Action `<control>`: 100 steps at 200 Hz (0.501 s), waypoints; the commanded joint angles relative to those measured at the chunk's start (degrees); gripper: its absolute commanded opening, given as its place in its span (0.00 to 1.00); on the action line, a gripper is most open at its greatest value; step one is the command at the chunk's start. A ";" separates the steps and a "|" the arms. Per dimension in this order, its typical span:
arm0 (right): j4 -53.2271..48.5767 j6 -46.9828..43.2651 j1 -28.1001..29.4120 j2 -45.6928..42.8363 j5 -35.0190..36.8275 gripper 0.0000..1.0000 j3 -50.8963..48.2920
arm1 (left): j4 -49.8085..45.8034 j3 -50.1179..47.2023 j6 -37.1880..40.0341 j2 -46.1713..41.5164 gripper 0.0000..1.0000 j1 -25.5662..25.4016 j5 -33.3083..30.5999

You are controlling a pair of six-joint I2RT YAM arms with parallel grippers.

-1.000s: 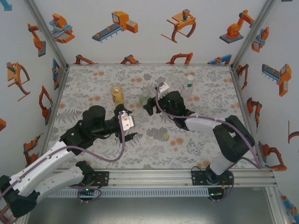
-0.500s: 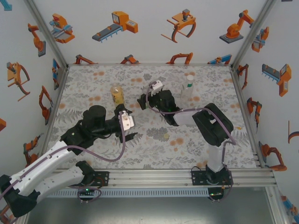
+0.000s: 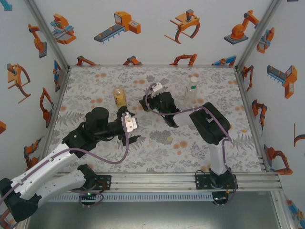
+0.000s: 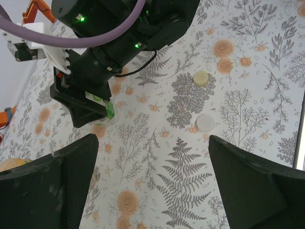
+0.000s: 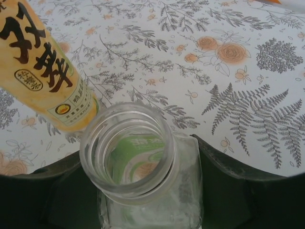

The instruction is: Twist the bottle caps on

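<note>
Mid-table, the right pincer [image 3: 146,103] pinches the upright green-tinted bottle [image 5: 143,200], mouth up; left pincer [image 4: 152,143] spread.

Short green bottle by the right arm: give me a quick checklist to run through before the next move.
1. Short green bottle mouth uncapped: ok.
2. Bottle sits between the right gripper fingers: ok.
3. Grip on it is firm: cannot tell.
4. Left gripper open and empty: ok.
5. Yellow-green cap and white cap lying free on the table: ok.
6. Which cap fits this bottle: cannot tell.
</note>
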 commanded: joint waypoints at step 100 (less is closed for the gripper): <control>-32.15 -6.56 -0.71 -39.96 -18.51 0.42 -6.66 | 11.92 -1.42 -8.97 0.74 0.89 0.86 7.55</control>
